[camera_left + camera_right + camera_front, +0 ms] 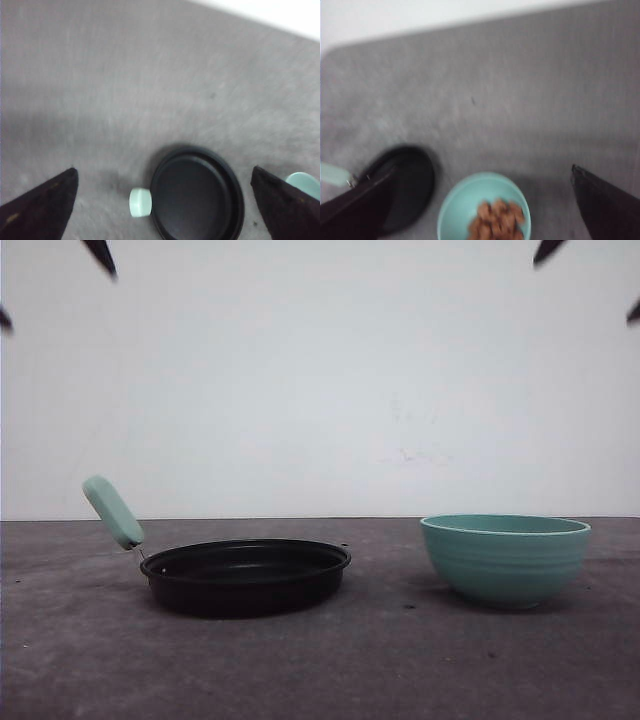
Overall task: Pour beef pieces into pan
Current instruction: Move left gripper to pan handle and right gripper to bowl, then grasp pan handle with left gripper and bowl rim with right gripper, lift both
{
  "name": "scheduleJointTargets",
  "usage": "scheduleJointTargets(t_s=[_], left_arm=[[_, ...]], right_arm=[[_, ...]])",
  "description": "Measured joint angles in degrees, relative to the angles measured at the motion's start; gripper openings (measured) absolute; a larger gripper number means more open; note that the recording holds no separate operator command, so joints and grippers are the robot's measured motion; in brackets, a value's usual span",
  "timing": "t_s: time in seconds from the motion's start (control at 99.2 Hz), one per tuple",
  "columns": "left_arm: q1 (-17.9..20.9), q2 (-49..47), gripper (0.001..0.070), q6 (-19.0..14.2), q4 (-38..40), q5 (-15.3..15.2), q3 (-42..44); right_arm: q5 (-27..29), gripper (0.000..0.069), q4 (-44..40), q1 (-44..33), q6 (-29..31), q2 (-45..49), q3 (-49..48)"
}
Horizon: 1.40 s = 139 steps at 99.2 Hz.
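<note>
The black pan (245,575) with its mint-green handle (113,511) sits on the grey table, left of centre. To its right a teal bowl (505,558) holds the reddish-brown beef pieces (497,217); the front view hides them behind the bowl's wall. My left gripper (52,287) hangs open high above the pan (197,195), its dark fingers (45,205) spread wide with nothing between them. High over the bowl (465,205), my right gripper (484,167) is open too and holds nothing. The pan (410,190) lies beside the bowl in the right wrist view, partly behind one finger.
The grey table (400,660) ends at a white wall (320,390) behind. A gap of bare table separates pan and bowl. The bowl's rim (305,182) shows by one left finger.
</note>
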Motion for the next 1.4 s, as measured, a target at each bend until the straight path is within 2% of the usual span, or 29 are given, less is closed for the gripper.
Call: scheduleJointTargets(t_s=[0.171,0.232,0.323,0.464,0.635,0.726,0.918,1.039,1.23,1.402], left_arm=[[-1.5,7.3,0.0667,-5.2,4.3,6.2,-5.5],[-2.4,9.4,0.0667,-6.2,5.4,7.2,-6.7],[-3.7,12.9,0.0667,-7.2,6.4,7.0,-7.9],[-5.4,17.8,0.0667,-7.6,9.2,4.8,-8.0],[-6.4,22.7,0.0659,-10.1,12.8,4.7,-8.0],[-6.6,24.4,0.0573,-10.7,13.7,4.1,-8.0],[-6.8,24.5,0.0248,-11.5,16.8,2.3,-8.0],[-6.7,24.5,0.0072,-11.4,16.9,1.5,-8.0],[-7.0,24.5,0.0058,-10.5,17.4,1.8,-8.0],[-6.9,24.2,0.0058,-9.9,17.3,4.9,-8.0]], right_arm=[[0.3,0.0684,-3.2,0.0,-1.2,3.4,0.0],[0.5,0.0684,-3.8,0.0,-1.8,3.8,0.0],[0.5,0.0684,-4.8,0.0,-2.7,4.3,0.0],[0.6,0.0684,-6.7,0.0,-4.2,4.6,0.0],[0.6,0.0684,-7.9,0.0,-4.9,4.6,0.0],[0.6,0.0684,-8.5,0.0,-5.1,4.6,0.0],[0.7,0.0681,-9.3,0.0,-6.3,4.6,0.0],[1.7,0.0673,-9.3,0.0,-6.6,4.6,0.0],[2.1,0.0672,-9.3,0.0,-6.7,5.2,0.0],[2.1,0.0666,-8.7,0.0,-6.7,8.6,0.0]])
